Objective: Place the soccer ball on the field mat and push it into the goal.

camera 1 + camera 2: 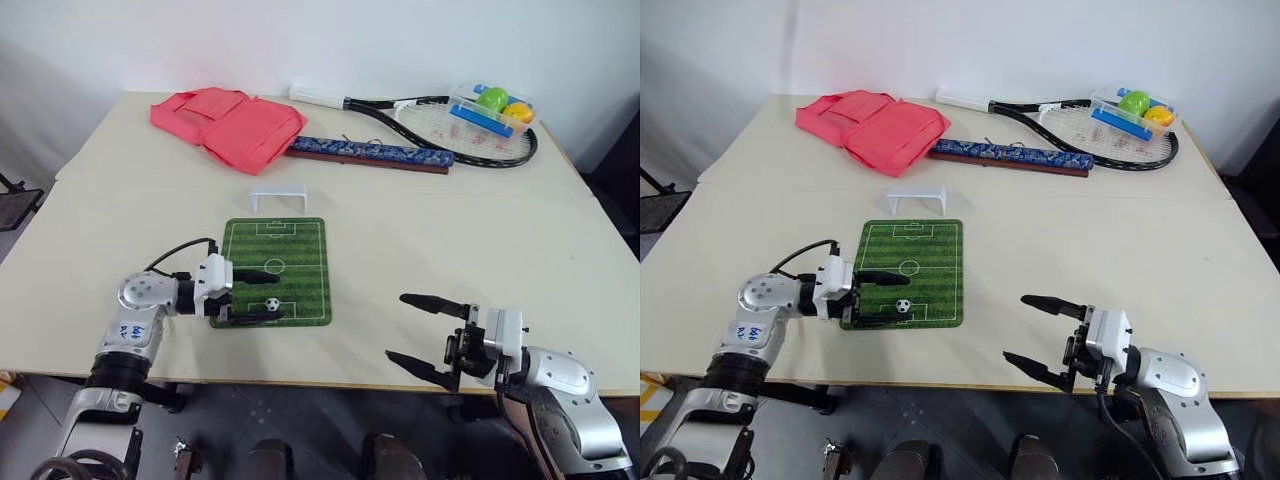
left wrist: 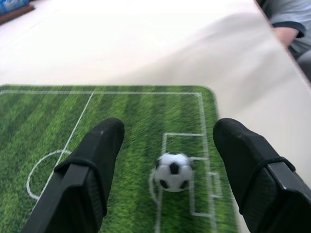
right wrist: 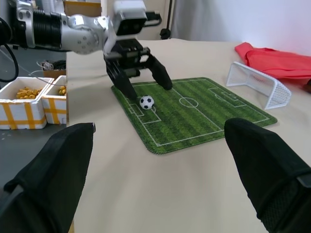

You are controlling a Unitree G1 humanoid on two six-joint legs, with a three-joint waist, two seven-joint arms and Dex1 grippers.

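Observation:
The soccer ball (image 1: 272, 304) is a tiny white ball with black patches, resting on the field mat (image 1: 290, 255) near its front edge, in the near penalty box. My left gripper (image 1: 257, 293) is open over the mat's near left part, its black fingers (image 2: 99, 150) standing either side of the ball (image 2: 173, 171) without touching it. The white goal (image 1: 278, 193) stands on the table just beyond the mat's far edge. My right gripper (image 1: 418, 334) hangs open with nothing in it at the table's front edge, to the right of the mat (image 3: 194, 114).
At the back lie a pink folded bag (image 1: 228, 122), a long dark patterned case (image 1: 372, 153), a tennis racket (image 1: 450, 125) and a clear box (image 1: 492, 108) with green and yellow balls. White and yellow bins (image 3: 29, 99) stand beside the table. A person sits off to the right.

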